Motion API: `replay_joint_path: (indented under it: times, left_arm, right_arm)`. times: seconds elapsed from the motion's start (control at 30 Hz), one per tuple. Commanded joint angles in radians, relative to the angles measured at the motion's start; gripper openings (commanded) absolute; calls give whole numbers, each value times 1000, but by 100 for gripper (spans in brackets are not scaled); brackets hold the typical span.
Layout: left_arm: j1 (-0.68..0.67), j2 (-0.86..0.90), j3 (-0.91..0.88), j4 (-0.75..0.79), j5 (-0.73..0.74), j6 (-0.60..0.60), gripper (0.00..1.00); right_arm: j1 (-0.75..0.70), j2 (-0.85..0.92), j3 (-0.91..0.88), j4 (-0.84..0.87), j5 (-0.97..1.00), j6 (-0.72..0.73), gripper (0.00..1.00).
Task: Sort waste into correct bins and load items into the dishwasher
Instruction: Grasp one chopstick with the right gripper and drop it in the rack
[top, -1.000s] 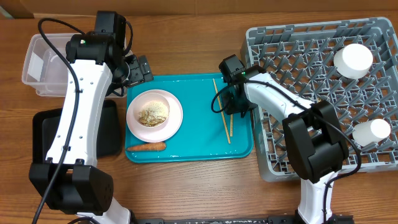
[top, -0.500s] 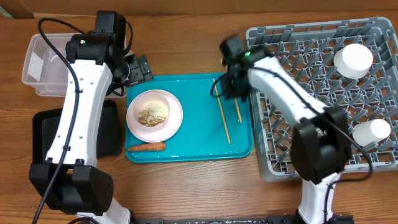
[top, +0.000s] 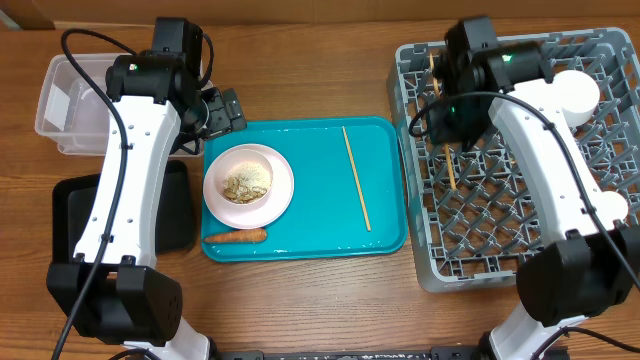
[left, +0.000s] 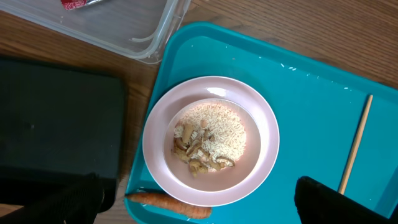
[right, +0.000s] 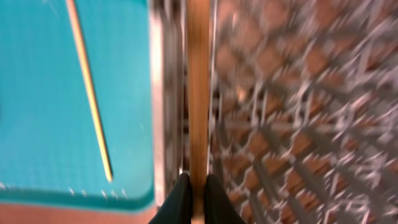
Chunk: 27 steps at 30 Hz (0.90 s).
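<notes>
Overhead and wrist views of a two-arm sorting and loading task. The grey dish rack (top: 470, 250) is set at the right of the table; a white bowl (top: 568, 95) and a small white cup (top: 597, 210) are seen standing in its right half. The teal tray (top: 320, 150) lies just beside the rack's left edge. The clear tub (top: 60, 100) is placed at the far left, with a scrap of red wrapper (left: 78, 3) shown inside it at the frame edge; the black tray (top: 65, 210) lies in front of it.

The pink plate (top: 284, 190) rests on the left part of the teal tray and holds a pink bowl with rice-like scraps (top: 247, 182) in it; the carrot (top: 237, 237) lies on the tray, just beside the plate's near rim. The left gripper (left: 196, 183) is held above the plate with its jaws spread wide and nothing between them. The right gripper (right: 197, 186) is pinched tight on one chopstick (right: 198, 93), which is carried over the rack's left half; the wrist view is blurred, so contact with the lattice cannot be judged. The second chopstick (top: 356, 178) lies alone on the tray.

The step in hand is judged to be the loading of the first chopstick. A lowering between the pegs is called for next, then a release such that the stick is not lost through the lattice; the second chopstick, plate and waste are yet to be handled.
</notes>
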Motion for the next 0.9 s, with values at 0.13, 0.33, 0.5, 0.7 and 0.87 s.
replay_joint_path:
  times: [0.13,0.33,0.5,0.7,0.87]
  left_arm:
    - [0,-10,16,9,-10,-13,100]
    - [0,-10,16,11,-10,-13,100]
    - [0,-10,16,11,-10,-13,100]
    - [0,-10,16,11,-10,-13,100]
    - [0,-10,16,11,-10,-13,100]
  right_arm:
    - [26,11,-195,23,-94,-24,4]
    - [32,11,-270,82,-93,-13,14]
    - [25,11,-238,102,-85,-13,32]
    - [30,8,-11,44,-63,-13,41]
    - [85,8,140,107,-106,-14,51]
